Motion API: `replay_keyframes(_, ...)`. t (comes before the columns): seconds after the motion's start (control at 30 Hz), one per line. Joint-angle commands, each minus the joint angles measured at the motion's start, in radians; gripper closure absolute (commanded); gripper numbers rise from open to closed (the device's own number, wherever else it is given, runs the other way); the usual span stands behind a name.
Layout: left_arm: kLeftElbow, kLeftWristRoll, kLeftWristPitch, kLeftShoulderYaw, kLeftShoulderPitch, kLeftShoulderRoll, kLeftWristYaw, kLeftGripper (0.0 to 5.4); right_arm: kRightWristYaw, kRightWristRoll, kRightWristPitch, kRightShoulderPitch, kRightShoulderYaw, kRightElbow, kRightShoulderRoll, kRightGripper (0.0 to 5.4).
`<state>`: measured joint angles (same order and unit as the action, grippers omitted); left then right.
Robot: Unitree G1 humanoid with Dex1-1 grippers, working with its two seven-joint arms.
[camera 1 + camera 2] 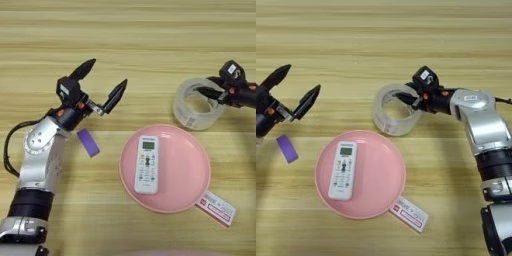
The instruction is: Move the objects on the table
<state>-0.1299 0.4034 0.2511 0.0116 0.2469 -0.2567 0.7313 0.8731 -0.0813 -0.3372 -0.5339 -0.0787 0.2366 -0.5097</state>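
A clear tape roll (397,109) is held up off the wooden table (150,40), just above the right side of a pink plate. My right gripper (406,97) reaches in from the right and is shut on the roll's right rim, one finger inside the ring. A small purple block (88,142) lies flat on the table left of the plate. My left gripper (102,81) hovers open above and slightly right of the block. Its two black fingers are spread wide and hold nothing.
The pink plate (200,150) sits centre-right with a white remote control (146,165) lying on it. A red-and-white card (216,207) pokes out from under the plate's lower right rim. My left forearm (42,160) rises from the lower left corner.
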Motion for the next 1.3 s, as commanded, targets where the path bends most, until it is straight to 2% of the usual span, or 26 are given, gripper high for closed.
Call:
replay_keyframes(0.03, 0.134, -0.013, -0.165, -0.029, 0.007, -0.038, -0.038, 0.00, -0.016, -0.001, -0.024, 0.010, -0.016, -0.077, 0.000, 3.91)
replay_keyframes(0.13, 0.184, -0.019, -0.315, -0.036, 0.037, -0.039, -0.108, 0.00, -0.036, 0.018, -0.033, 0.022, -0.037, -0.111, 0.001, 3.91)
replay_keyframes(0.33, 0.305, -0.010, -0.575, -0.101, 0.076, -0.048, -0.160, 0.00, -0.086, 0.055, -0.041, 0.042, -0.073, -0.171, 0.014, 3.91)
replay_keyframes(0.5, 0.322, -0.011, -0.741, -0.140, 0.120, -0.043, -0.185, 0.00, -0.107, 0.076, -0.041, 0.045, -0.098, -0.200, 0.020, 3.91)
replay_keyframes(0.7, 0.372, -0.007, -0.885, -0.194, 0.175, -0.052, -0.168, 0.00, -0.124, 0.086, -0.056, 0.051, -0.119, -0.234, 0.031, 3.91)
replay_keyframes(0.9, 0.335, -0.038, -0.914, -0.232, 0.211, -0.046, -0.165, 0.00, -0.135, 0.090, -0.064, 0.053, -0.130, -0.260, 0.041, 3.91)
replay_keyframes(1.3, 0.209, -0.119, -0.878, -0.275, 0.240, -0.037, -0.142, 0.00, -0.162, 0.089, -0.065, 0.050, -0.135, -0.311, 0.065, 3.91)
